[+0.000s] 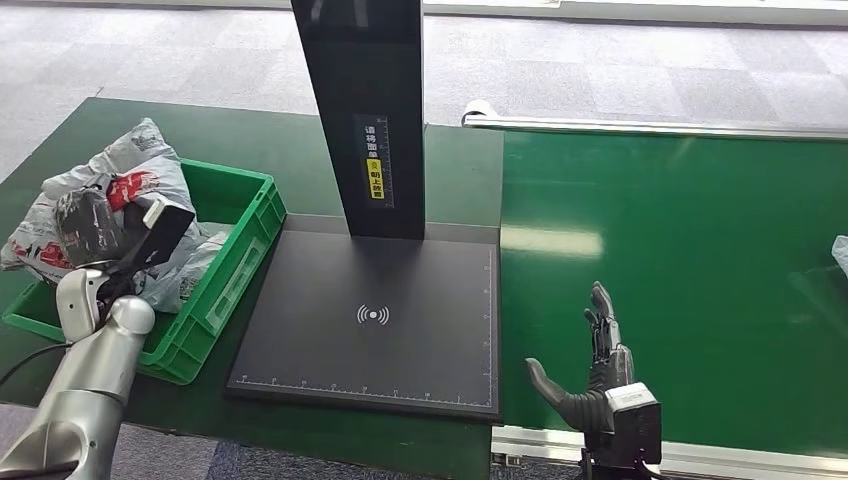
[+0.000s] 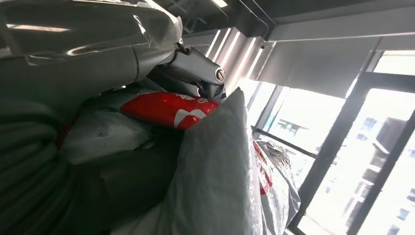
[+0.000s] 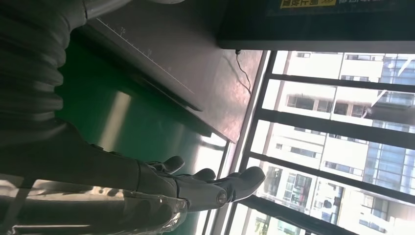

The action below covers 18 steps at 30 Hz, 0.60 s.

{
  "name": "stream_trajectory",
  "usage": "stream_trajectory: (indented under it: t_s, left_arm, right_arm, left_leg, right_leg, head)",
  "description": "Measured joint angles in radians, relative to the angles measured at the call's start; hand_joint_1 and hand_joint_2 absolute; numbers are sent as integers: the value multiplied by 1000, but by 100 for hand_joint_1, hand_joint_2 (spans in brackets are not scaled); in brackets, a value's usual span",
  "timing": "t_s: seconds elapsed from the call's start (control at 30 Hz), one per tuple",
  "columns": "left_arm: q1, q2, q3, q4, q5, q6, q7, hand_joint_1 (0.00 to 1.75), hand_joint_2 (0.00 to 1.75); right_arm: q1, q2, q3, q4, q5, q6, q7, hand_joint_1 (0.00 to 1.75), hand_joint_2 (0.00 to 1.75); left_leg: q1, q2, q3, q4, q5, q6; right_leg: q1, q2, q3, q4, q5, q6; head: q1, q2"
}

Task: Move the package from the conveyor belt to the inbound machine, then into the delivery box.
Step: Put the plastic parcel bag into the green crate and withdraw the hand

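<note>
A grey package with red print (image 1: 130, 170) stands up out of the green delivery box (image 1: 245, 235) at the left, among other grey bags. My left hand (image 1: 88, 228) is down in the box with its fingers around that package. In the left wrist view the red-printed package (image 2: 166, 108) lies pressed between my fingers (image 2: 195, 66) and the palm, with another grey bag (image 2: 215, 171) in front. My right hand (image 1: 598, 370) hovers open over the near edge of the green conveyor belt (image 1: 680, 280), fingers (image 3: 195, 183) spread and holding nothing.
The inbound machine's dark scan plate (image 1: 370, 320) lies bare between box and belt, its black post (image 1: 365, 110) rising behind. The corner of a pale package (image 1: 840, 255) shows on the belt at the right edge. A metal rail (image 1: 650, 126) borders the belt's far side.
</note>
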Motion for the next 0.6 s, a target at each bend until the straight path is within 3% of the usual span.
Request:
stream_trajectory:
  t_s: [0.2,0.23,0.33,0.37,0.5,0.6]
  left_arm:
    - [-18,23,2,120,-83,31,70,175,175]
    - [-21,24,2,131,-86,32,72,149,175]
    - [-28,26,2,154,-96,32,81,18,175]
    - [-29,26,2,159,-105,31,89,0,175]
    - [-31,25,2,177,-137,16,118,0,175]
    - [-30,14,8,177,-78,-28,66,0,175]
  right_arm:
    - [-2,2,1,0,3,2,4,0,175]
    - [-2,3,1,0,3,2,4,0,175]
    - [-3,5,1,0,3,2,5,0,175]
    - [-3,6,1,0,4,2,5,0,175]
    - [-3,9,1,0,10,4,9,0,175]
    - [-3,12,2,0,17,5,11,0,175]
  left_leg:
    - [0,0,0,0,0,0]
    - [0,0,0,0,0,0]
    - [0,0,0,0,0,0]
    - [0,0,0,0,0,0]
    - [0,0,0,0,0,0]
    - [0,0,0,0,0,0]
  right_leg:
    - [0,0,0,0,0,0]
    - [0,0,0,0,0,0]
    - [0,0,0,0,0,0]
    - [0,0,0,0,0,0]
    - [0,0,0,0,0,0]
    - [0,0,0,0,0,0]
  head:
    - [0,0]
    - [0,0]
    - [0,0]
    - [0,0]
    - [0,0]
    - [0,0]
